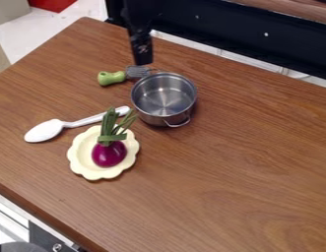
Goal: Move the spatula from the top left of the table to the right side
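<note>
The black gripper (pixel 143 55) hangs over the back left part of the table, just above the metal head of a small spatula. The spatula (pixel 113 77) lies flat with its green handle pointing left and its slotted grey head at the right, close beside the pot. How the gripper's jaws stand cannot be told from this angle, and no gap between gripper and spatula head can be judged.
A steel pot (pixel 164 99) stands right of the spatula. Nearer the front are a white spoon (pixel 45 131) and a cream scalloped plate (pixel 83 166) holding a purple onion (pixel 109 153). The wooden table (pixel 257 162) stretches to the right.
</note>
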Motion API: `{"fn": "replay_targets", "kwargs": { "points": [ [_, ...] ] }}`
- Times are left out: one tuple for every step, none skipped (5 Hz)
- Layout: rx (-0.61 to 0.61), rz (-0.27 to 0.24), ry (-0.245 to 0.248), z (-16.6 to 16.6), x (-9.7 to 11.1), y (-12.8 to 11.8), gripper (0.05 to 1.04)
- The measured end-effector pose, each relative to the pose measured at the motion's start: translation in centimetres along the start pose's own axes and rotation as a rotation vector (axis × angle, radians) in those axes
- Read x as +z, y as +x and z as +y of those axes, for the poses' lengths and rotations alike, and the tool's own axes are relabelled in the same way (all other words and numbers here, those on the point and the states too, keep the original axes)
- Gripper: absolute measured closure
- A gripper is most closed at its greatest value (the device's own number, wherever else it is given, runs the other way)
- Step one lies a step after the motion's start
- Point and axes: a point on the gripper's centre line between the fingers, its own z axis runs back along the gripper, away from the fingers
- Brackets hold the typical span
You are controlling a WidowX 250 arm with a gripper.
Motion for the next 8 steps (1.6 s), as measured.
{"fn": "replay_targets", "kwargs": {
  "points": [
    [-0.025, 0.000, 0.009, 1.1, -0.2, -1.4, 0.083],
    [-0.020, 0.006, 0.012, 1.7, -0.6, -2.6, 0.083],
    [-0.024, 0.023, -0.009, 2.3, -1.1, -3.3, 0.083],
    [-0.025, 0.031, 0.021, 2.4, -2.1, -3.8, 0.083],
    [-0.033, 0.070, -0.033, 1.6, -3.6, -4.3, 0.083],
    [-0.019, 0.075, -0.031, 1.0, -4.4, -4.6, 0.083],
    [-0.012, 0.085, -0.001, 1.2, -4.7, -4.6, 0.083],
    [0.003, 0.087, 0.007, 1.3, -5.3, -4.7, 0.083]
  ]
}}
